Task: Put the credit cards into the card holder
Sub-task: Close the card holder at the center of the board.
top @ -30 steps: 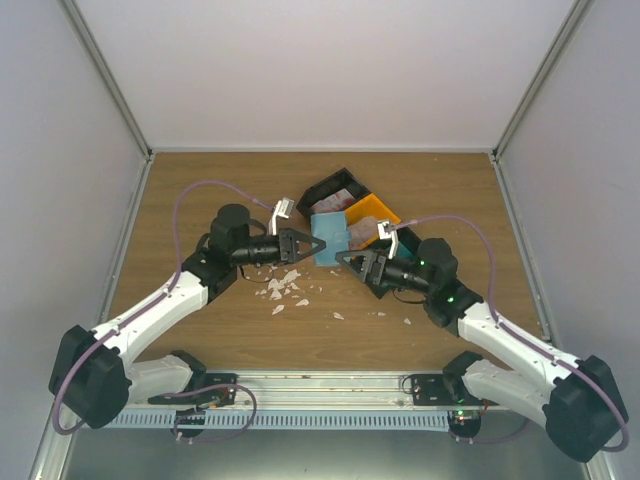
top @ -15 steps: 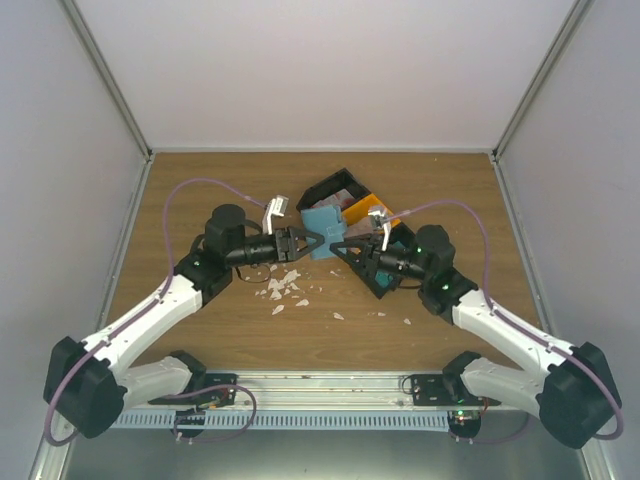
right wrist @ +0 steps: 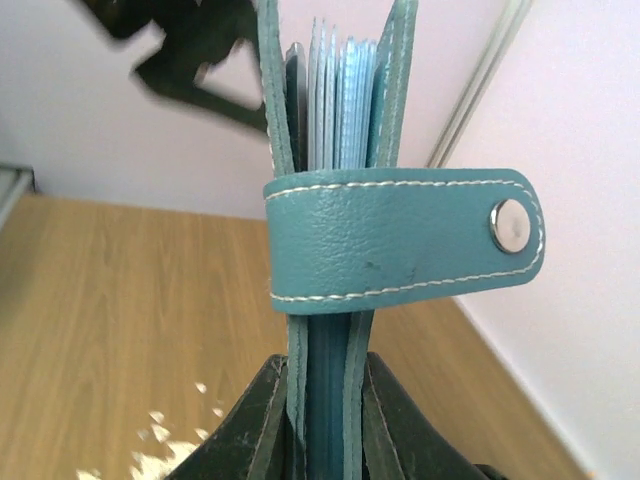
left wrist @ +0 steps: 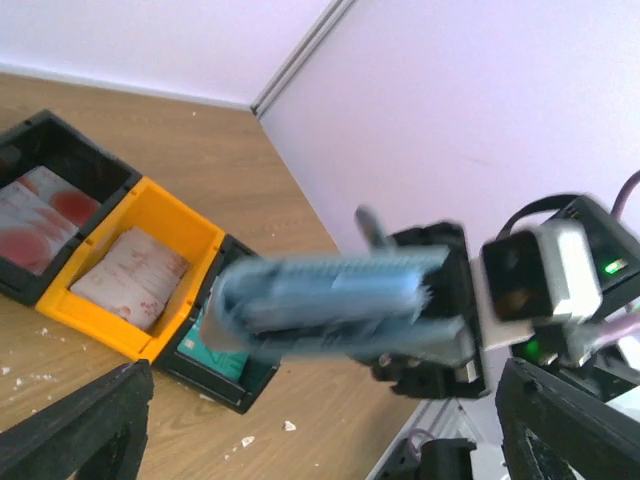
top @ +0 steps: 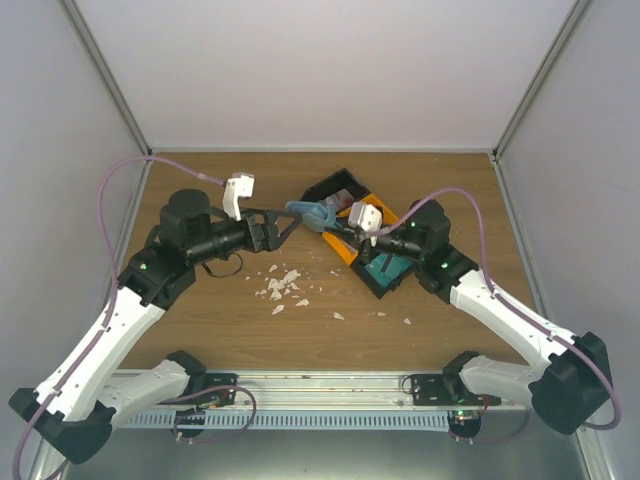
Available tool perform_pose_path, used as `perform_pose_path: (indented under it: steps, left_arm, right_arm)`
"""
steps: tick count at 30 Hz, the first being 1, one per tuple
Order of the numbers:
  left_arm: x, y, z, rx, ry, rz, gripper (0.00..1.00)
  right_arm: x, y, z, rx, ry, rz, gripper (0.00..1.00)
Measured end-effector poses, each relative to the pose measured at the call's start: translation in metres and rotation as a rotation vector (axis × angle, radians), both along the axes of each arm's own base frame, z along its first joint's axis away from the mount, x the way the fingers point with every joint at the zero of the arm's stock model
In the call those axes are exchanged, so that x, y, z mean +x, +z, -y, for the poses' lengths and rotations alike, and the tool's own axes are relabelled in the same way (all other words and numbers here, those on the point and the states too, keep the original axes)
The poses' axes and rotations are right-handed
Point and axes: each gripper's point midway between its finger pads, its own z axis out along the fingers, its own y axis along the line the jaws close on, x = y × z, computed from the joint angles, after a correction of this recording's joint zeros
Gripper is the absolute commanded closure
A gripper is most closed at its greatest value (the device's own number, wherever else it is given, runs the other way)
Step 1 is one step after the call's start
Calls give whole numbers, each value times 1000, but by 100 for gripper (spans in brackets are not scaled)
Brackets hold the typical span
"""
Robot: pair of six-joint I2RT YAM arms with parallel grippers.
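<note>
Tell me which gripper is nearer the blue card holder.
Right. The right gripper is clamped on one end of the card holder, holding it off the table. The left gripper is open just to its left, facing it without touching.

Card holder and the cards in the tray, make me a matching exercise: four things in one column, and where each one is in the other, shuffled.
Things:
1. card holder
2. red-blotched cards
3. pale cards
4. teal cards

Places:
A. orange middle compartment of the tray
B. black compartment at the tray's far end
C. held up in the right gripper
D. black compartment at the tray's near end

Pairs: 1-C, 2-B, 3-A, 4-D
</note>
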Motion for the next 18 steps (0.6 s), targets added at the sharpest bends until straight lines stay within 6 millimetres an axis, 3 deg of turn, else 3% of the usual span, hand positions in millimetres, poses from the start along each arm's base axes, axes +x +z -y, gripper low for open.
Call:
perform_pose_path:
  steps: [5,15,18]
  left_arm:
    - [0,21,-1,17,-1,-10,1]
    - [6,-12,10,11,-80,-225,1]
    - [7,-14,6,-19,-78,-268,8]
  right_arm:
    - [-5,-8,1,-97,25,242,99]
    - [-10,-12,-9,-202,75,535,99]
    - [-5,-13,-12,-210,67,582,100]
